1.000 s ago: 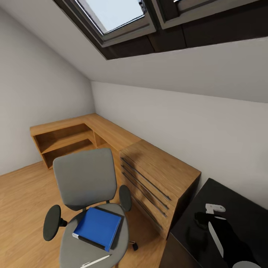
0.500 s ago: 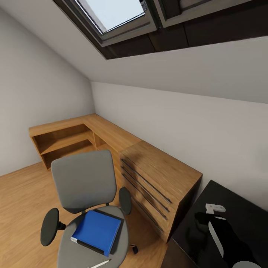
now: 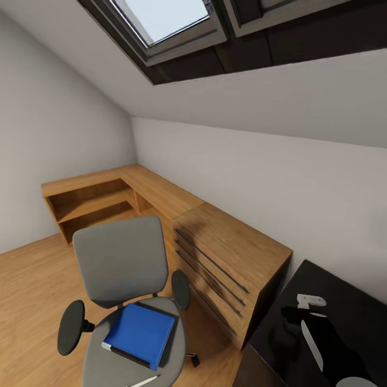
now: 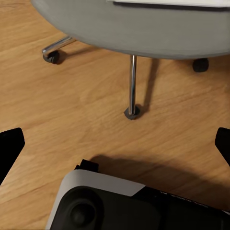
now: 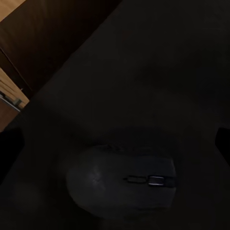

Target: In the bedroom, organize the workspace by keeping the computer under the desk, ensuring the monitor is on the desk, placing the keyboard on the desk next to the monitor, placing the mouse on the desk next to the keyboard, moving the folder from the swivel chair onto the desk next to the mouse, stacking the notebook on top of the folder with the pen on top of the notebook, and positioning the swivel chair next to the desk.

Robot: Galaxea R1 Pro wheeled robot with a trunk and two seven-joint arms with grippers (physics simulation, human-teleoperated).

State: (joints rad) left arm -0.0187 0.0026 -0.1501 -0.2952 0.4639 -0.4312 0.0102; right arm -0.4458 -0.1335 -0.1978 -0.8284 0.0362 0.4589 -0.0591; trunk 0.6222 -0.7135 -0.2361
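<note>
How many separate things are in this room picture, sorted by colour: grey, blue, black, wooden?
Grey: 1, the swivel chair
Blue: 1, the folder lying on the chair seat
Black: 2, the desk and the mouse resting on it
Wooden: 2, the dresser and the low corner shelf
Pale: 1, the pen on the seat's front edge
Total: 7

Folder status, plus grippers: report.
Both grippers open, empty. Folder on swivel chair seat, pen beside it. Mouse on desk.

Right arm (image 3: 328, 344) reaching forward at lower right of head view, both grippers' fingers spread wide, nothing held
</note>
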